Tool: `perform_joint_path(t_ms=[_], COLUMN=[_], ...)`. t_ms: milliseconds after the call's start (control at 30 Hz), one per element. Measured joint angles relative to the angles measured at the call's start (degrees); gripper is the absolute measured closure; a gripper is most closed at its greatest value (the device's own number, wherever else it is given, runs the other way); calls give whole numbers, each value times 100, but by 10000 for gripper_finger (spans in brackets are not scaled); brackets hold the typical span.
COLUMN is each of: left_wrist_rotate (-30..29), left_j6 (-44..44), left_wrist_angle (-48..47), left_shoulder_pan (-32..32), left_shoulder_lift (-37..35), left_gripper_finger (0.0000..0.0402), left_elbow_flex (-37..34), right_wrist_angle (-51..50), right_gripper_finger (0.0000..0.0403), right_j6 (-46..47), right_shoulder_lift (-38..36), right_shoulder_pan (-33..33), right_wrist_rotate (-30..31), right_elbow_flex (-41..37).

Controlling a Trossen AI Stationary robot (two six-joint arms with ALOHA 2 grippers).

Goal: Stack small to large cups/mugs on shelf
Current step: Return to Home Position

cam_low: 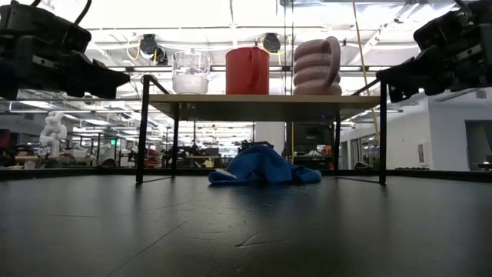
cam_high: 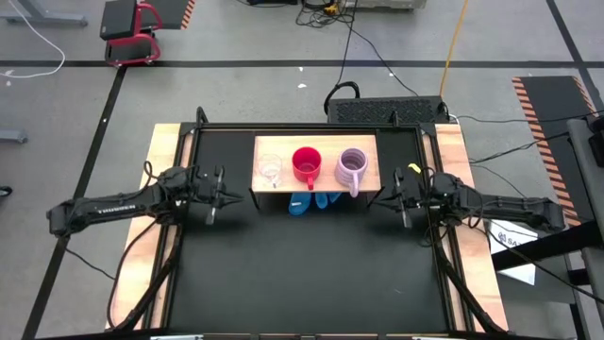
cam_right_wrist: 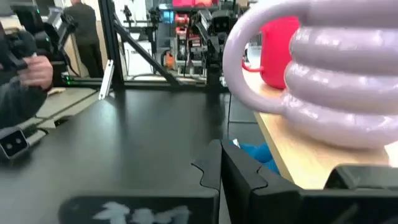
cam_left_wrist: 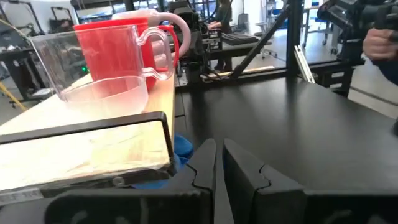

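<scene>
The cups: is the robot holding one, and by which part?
Nothing is held. The left end effector and right end effector are shut and empty beside the shelf, where the cups stand.

Bright, even o'head light; ceiling lights blown out in low view; soft sheen on tabletop; shadows v. faint.

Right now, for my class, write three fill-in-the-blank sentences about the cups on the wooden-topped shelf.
The round red mug stands ____ the clear glass cup and the ribbed lilac mug.
The black-framed shelf with a light wooden top carries ____ cups.
A crumpled blue cloth lies partly ____ the shelf.
Missing words: between; three; under.
</scene>
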Motion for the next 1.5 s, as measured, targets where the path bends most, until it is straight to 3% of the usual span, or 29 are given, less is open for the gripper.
perform_joint_path(t_ms=[267, 633, 1233, 1500], left_wrist_rotate=[560, 557, 503, 124], left_j6=[133, 244, -52, -42], left_wrist_angle=[173, 112, 116, 97], left_shoulder_pan=[-237, -288, -288, -288], left_shoulder_lift=[-2, 0, 0, 0], left_gripper_finger=[371, 371, 371, 371], left_elbow_flex=[2, 2, 2, 2], right_wrist_angle=[235, 198, 171, 171], right_gripper_finger=[403, 403, 403, 403], right_j6=[53, 258, 167, 488], right_shoulder_lift=[-2, -2, -2, -2], right_shoulder_pan=[0, 5, 4, 5], right_wrist_rotate=[-2, -608, -610, -606], right_elbow_flex=[0, 0, -1, -1])
